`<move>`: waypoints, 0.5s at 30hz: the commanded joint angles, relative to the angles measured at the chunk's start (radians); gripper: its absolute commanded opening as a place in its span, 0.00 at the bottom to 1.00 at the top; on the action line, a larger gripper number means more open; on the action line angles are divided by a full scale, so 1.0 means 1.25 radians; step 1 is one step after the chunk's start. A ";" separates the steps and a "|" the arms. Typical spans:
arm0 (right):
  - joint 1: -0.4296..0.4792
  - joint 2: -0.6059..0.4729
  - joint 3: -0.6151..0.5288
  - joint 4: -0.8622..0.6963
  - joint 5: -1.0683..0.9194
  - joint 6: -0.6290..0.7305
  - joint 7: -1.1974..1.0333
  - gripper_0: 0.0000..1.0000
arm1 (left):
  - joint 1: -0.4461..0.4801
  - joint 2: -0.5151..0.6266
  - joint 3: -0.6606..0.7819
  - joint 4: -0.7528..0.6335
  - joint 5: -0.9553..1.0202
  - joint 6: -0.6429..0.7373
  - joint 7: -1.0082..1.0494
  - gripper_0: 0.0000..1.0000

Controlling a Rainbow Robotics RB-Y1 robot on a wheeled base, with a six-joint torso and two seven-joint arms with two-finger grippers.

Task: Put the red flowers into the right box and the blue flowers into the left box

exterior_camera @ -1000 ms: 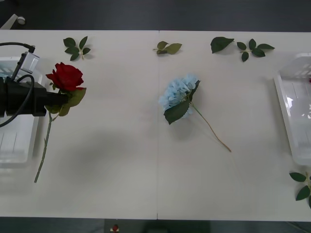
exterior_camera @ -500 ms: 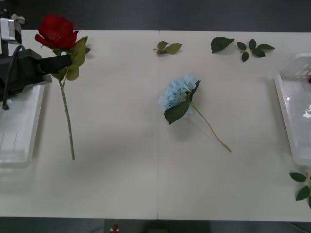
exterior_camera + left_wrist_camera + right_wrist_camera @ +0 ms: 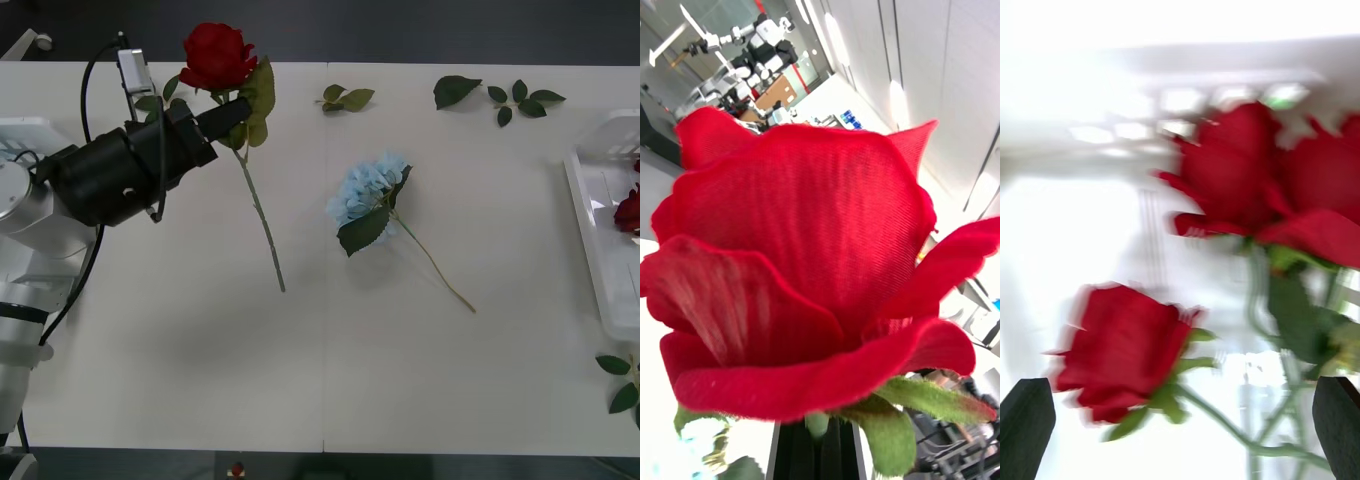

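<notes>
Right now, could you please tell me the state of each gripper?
Left gripper: shut on a red rose, lifted above the table.
Right gripper: open, fingers apart over red roses, holding nothing.

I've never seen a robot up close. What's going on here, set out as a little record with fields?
Left gripper: shut on a red rose, held above the table, stem hanging free
Right gripper: open, over the right box, which holds red roses
Blue flower: lying mid-table, untouched
Left box: at the table's left edge, behind the left arm
Loose leaf sprigs: along the far edge
</notes>
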 commanded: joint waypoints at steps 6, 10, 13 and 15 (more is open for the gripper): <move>-0.004 -0.121 -0.082 -0.061 -0.404 0.164 0.271 1.00 | -0.030 -0.093 -0.071 -0.020 0.012 -0.100 -0.105 0.00; 0.061 -0.117 -0.109 -0.077 -0.631 0.213 0.422 1.00 | -0.033 -0.145 -0.061 -0.020 -0.047 -0.111 -0.111 0.00; 0.157 -0.089 -0.179 -0.126 -0.748 0.215 0.520 1.00 | -0.037 -0.173 -0.057 -0.020 -0.076 -0.112 -0.111 0.00; 0.238 -0.065 -0.239 -0.193 -0.803 0.197 0.555 1.00 | -0.040 -0.192 -0.057 -0.020 -0.078 -0.116 -0.111 0.00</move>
